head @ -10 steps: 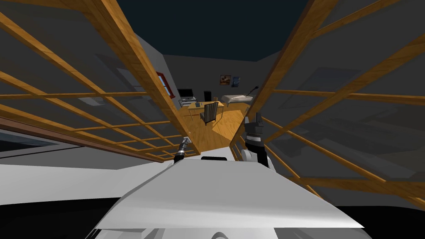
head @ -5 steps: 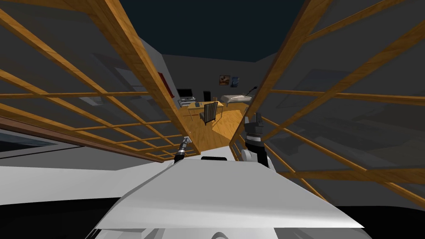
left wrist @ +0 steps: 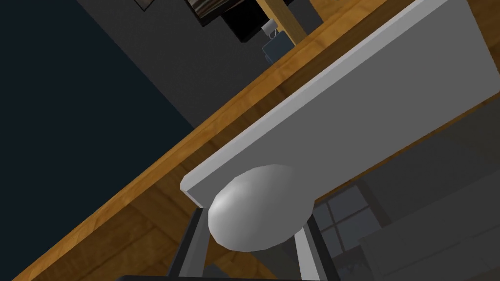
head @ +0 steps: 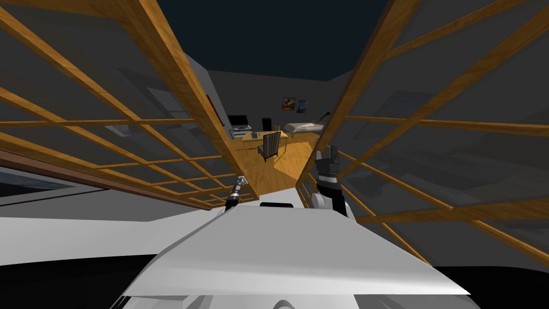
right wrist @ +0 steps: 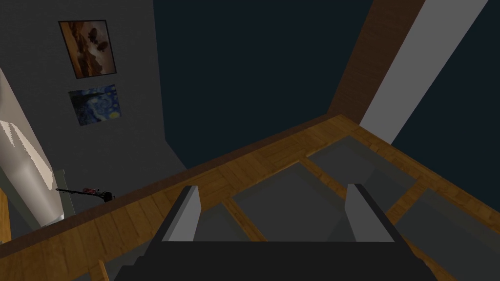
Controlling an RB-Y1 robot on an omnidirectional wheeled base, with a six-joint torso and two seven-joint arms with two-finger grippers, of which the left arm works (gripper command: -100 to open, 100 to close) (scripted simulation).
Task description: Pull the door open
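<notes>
left wrist view: left gripper [left wrist: 251,230] clamps the grey oval knob [left wrist: 259,214] of the wood-framed glass door [left wrist: 122,210]; right gripper [right wrist: 273,207] gapes, empty.

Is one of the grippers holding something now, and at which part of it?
The left gripper clamps the door's round grey knob by its two sides. The right gripper is open and holds nothing.

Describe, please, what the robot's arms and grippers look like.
Each gripper is a dark box carrying two thin, flat, light grey fingers: the left gripper and right gripper match. The right forearm is dark and blocky above a light grey joint; the left forearm is slim and dark.
</notes>
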